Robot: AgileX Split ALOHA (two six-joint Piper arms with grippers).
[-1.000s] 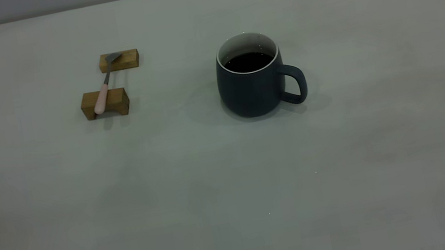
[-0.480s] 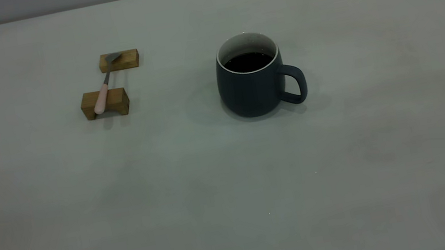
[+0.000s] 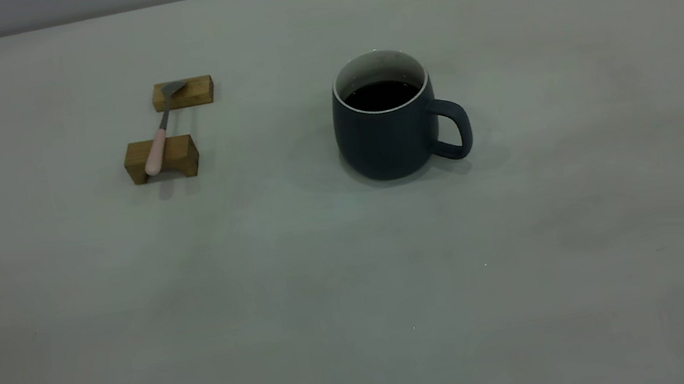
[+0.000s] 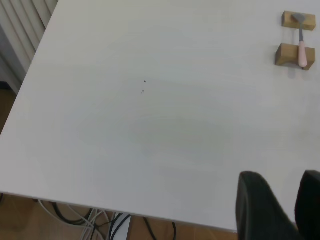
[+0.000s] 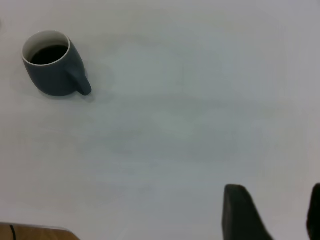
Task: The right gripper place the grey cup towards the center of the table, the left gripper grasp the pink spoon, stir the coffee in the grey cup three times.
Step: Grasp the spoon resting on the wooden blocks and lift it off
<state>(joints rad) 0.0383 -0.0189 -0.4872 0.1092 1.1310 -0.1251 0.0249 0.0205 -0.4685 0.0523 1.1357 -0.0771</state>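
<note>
Exterior view. The grey cup (image 3: pixel 386 115) stood upright right of frame centre on the table (image 3: pixel 361 301), its loop handle turned toward the right of the frame and the coffee (image 3: pixel 381 95) lying dark below the white rim. At upper left, well apart from the cup, the pink spoon (image 3: pixel 162 131) bridged two wooden blocks (image 3: pixel 162 159), bowl on the farther block and pink handle on the nearer; this raised rest probably leaves room under the handle for fingers to close. Neither arm appeared here, so no step of the task looked begun.

Left wrist view. The left gripper (image 4: pixel 284 207) showed at the lower right of the frame, above the table near its edge, its two black fingers apart and empty. The spoon on its blocks lay far off at upper right. Cables (image 4: pixel 100 220) hung below the table edge at lower left, and a ribbed white wall panel (image 4: pixel 22 35) filled the upper left corner.

Right wrist view. The right gripper (image 5: pixel 277 210) sat at lower right, fingers spread and holding nothing, well apart from the cup at upper left. The pale matte surface carried faint smudges.
</note>
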